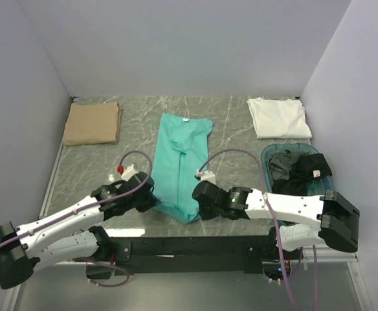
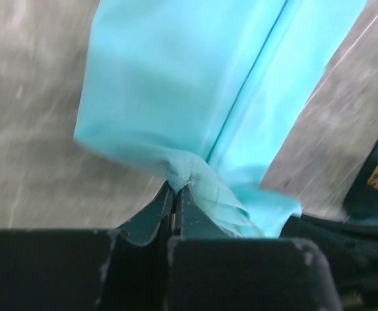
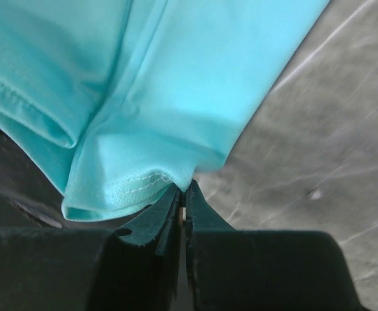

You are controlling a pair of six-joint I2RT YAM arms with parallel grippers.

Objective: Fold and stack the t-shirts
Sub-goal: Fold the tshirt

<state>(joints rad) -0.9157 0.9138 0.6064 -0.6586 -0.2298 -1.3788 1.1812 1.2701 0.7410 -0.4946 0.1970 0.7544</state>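
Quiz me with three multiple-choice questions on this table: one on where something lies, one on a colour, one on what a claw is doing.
1. Where on the table does the folded tan t-shirt lie?
A) far left corner B) near right corner C) dead centre

2. What colour is the t-shirt that both grippers hold?
A) white B) teal C) dark grey

3. What is the left gripper doing?
A) hanging wide open B) shut on nothing C) shut on the t-shirt's near edge

Answers:
1 A: it sits at the far left, across from the white t-shirt.
2 B: the teal t-shirt lies in the middle, folded lengthwise.
3 C: cloth bunches at its closed tips; the right gripper pinches the other near corner.
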